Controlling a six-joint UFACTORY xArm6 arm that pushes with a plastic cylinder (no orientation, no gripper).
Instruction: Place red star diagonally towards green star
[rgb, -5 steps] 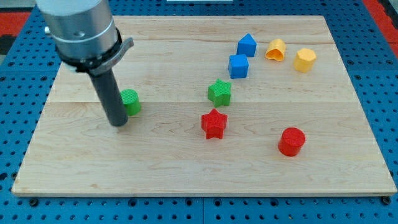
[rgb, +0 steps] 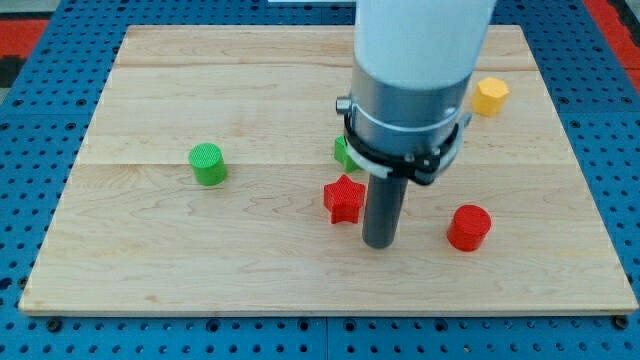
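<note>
Upper housing: wide cylinder, pale grey-white, smooth, no markings visible.
Middle section: darker grey metallic cylinder, same width as housing.
Collar: thin black and light ring around the base, with small projecting tabs at 3 and 9 o'clock.
Rod: straight, dark grey to black, round, much narrower than the body.
My tip: flat, blunt end, same dark colour.
Cables, screws: cannot be made out.

**One camera, high and angled down on the board**

A single view looks down at a slant from the near edge of the wooden board, close enough that the board nearly fills the frame, with blue pegboard at the margins. The arm enters from the view's top, blocking the middle. No second view exists.
</note>
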